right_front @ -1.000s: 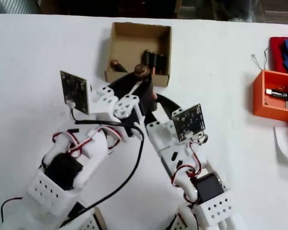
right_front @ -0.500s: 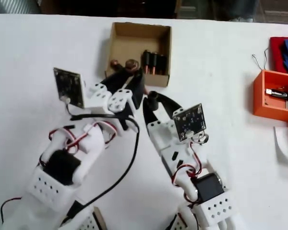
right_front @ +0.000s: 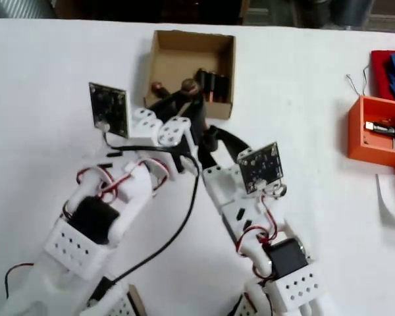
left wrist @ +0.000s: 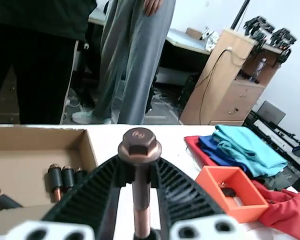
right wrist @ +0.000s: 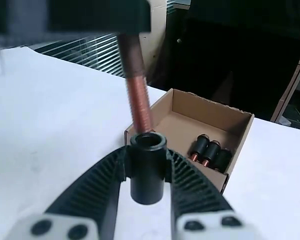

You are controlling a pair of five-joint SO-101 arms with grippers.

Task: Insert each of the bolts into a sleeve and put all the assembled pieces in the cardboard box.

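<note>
- The white worktop [right_front: 316, 217] carries everything, and the two arms meet just below the box, at upper centre of the high view.
- The left arm [right_front: 112, 210] rises from the lower left and the right arm [right_front: 250, 217] from the lower centre. Their tips stand close together.
- The cardboard box [right_front: 181, 59] sits open at top centre of the high view, just above both arms' tips.
- An orange tray [right_front: 355, 131] sits at the right edge, well apart from the work, with red and blue cloth [right_front: 388, 66] above it.
- The left fingers [left wrist: 107, 187] are nearly closed and clamp the copper bolt [left wrist: 139, 145] by its shank just under the hex head. In the high view the bolt's head shows over the box's lower edge.
- The right fingers [right wrist: 107, 180] are parted only by the width of the black sleeve [right wrist: 147, 175], which they grip by its sides with its bore open toward the bolt.
- The bolt's threaded end stands at the mouth of the sleeve. We cannot tell whether it has entered.
- Three assembled pieces [right_front: 210, 84] lie side by side at the box's lower right, and what looks like a fourth [right_front: 157, 87] lies at its lower left.
- We judge the task to be well along, with several pairs already boxed. This pair has yet to be pushed together and dropped in. No other loose bolts or sleeves show on the worktop, so it may be the last.
</note>
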